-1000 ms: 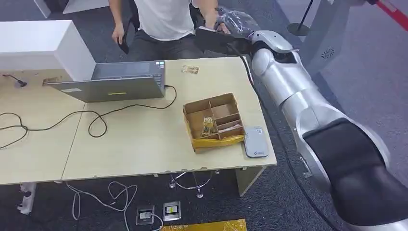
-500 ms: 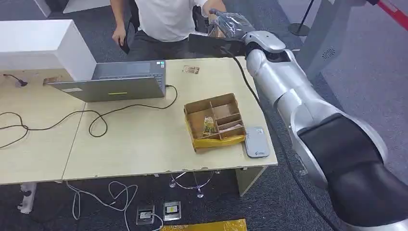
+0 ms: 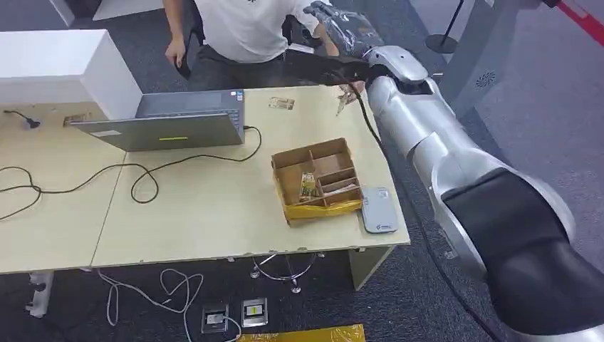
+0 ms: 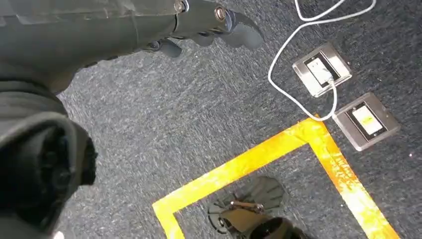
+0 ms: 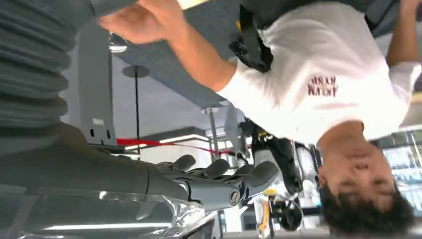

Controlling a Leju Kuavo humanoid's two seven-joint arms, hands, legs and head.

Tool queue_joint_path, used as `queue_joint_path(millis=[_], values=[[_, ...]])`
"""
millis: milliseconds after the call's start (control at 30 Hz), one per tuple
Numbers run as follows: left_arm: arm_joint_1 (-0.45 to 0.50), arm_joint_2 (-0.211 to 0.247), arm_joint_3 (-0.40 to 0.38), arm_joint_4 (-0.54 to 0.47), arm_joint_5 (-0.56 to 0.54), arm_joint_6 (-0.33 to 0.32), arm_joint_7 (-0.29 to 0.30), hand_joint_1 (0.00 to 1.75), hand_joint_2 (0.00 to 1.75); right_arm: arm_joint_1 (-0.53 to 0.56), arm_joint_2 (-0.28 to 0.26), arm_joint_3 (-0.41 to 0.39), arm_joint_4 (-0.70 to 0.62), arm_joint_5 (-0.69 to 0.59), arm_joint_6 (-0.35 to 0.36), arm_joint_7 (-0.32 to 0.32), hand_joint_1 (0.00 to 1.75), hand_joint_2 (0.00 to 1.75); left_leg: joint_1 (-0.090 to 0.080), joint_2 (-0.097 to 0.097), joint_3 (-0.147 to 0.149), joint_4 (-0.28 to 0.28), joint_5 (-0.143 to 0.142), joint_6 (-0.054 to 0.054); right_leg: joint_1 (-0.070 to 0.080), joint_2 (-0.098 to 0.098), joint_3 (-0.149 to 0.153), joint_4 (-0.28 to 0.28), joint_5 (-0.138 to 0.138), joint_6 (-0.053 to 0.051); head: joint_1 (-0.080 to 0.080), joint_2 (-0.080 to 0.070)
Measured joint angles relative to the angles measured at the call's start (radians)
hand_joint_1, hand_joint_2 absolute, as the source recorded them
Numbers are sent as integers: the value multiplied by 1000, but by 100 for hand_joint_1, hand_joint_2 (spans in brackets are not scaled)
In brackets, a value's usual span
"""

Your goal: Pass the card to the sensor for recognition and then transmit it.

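– While your right arm reaches across the far corner of the pale wooden surface (image 3: pixel 199 214), its plastic-wrapped right hand (image 3: pixel 340 27) is up beside the person in the white T-shirt (image 3: pixel 246 28). You can see its fingers spread and slightly bent, with nothing between them.

– And the card?

– You have a small yellow-printed card (image 3: pixel 308 187) standing in the large left compartment of the brown cardboard divider box (image 3: pixel 285 174). A second small patterned card (image 3: pixel 281 103) lies flat near the far edge, just beside the corner of the open grey laptop (image 3: pixel 171 125). A small tan thing (image 3: pixel 347 94) shows just under your right forearm at the surface's far edge; you cannot tell from this whether it is a card. In the right wrist view the person's bare hand (image 5: pixel 144 20) is close above your fingers, apart from them.

– The sensor?

– Your flat grey card reader (image 3: pixel 377 209) lies at the near right corner, touching the yellow-taped side of the box. Nothing is on it.

– Left side?

– Your left hand (image 4: pixel 209 25) hangs over the dark carpet, fingers loosely apart and holding nothing. Below it you see two metal floor sockets (image 4: pixel 321 69), a white cable (image 4: pixel 298 30) running to one, and a corner of yellow floor tape (image 4: pixel 259 154). A black cable (image 3: pixel 142 174) loops across the surface from the laptop
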Motion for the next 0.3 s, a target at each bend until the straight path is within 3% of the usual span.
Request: queue_joint_path(millis=[100, 300], values=[[3, -11, 5, 0, 18, 18, -6, 0, 0, -12, -31, -8, 0, -57, -69, -39, 0, 0, 0, -1, 0, 1, 0, 0, 0, -1, 0, -1, 0, 0, 0, 0], [13, -31, 24, 0, 70, 48, -6, 0, 0, -7, -189, -84, -4, -204, -212, -68, 0, 0, -1, -3, 0, 3, -1, 2, -1, -2, 1, -2, 0, 0, 0, 0]])
